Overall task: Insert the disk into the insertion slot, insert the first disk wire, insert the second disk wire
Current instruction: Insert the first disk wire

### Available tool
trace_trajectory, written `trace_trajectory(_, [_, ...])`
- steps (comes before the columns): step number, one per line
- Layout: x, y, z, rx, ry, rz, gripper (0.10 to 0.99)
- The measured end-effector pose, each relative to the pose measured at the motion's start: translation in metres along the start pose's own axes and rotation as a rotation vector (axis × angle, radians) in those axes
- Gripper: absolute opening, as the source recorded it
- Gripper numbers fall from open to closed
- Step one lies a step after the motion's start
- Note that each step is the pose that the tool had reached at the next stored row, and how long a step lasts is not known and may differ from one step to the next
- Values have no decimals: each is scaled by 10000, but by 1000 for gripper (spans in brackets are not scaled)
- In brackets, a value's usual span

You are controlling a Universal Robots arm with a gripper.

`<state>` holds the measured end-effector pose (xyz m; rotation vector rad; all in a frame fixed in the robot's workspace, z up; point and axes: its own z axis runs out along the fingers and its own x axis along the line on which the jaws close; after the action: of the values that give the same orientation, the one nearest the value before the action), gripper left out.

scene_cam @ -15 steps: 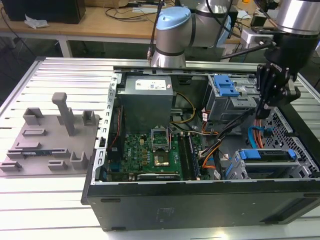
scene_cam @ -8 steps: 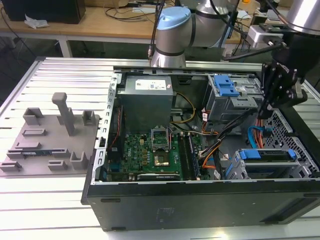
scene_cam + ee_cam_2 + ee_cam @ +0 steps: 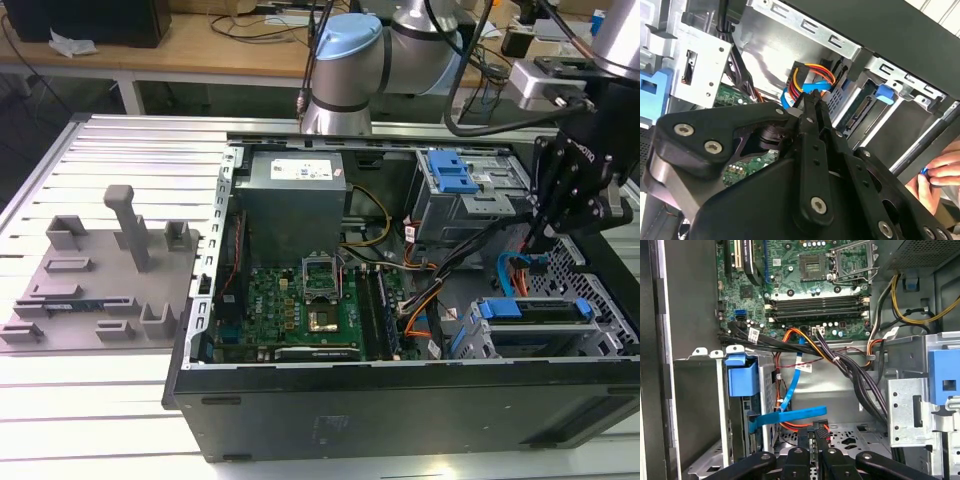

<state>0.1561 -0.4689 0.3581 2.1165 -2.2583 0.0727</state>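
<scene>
The disk [image 3: 535, 312], in its blue carrier [image 3: 742, 374], lies inside the low grey insertion slot [image 3: 600, 345] at the case's corner on the exterior view's right. Its connector edge [image 3: 860, 111] faces the open case. My black gripper [image 3: 537, 243] hangs just above and behind the disk. The two fingers stand close together, shut on the black plug of an orange, red and yellow wire bundle. In both wrist views the gripper [image 3: 807, 102] [image 3: 818, 436] holds that plug a short way off the disk. A flat blue disk wire lies just beside it.
A taller grey cage with a blue latch [image 3: 450, 175] stands behind the slot. The grey power supply box [image 3: 295, 200] and the green motherboard [image 3: 300, 300] sit further in. Black wires [image 3: 850, 370] cross near the gripper. A person's hand [image 3: 945, 172] is outside the case wall.
</scene>
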Motion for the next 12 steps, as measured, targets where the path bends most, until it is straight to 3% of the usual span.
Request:
trace_trajectory(5, [14,-2,-33,-42,-154,251,165])
trace_trajectory(9, [14,-7,-33,-75,-201,754,165])
trace_trajectory(12, [16,-62,-33,-101,-237,785,165])
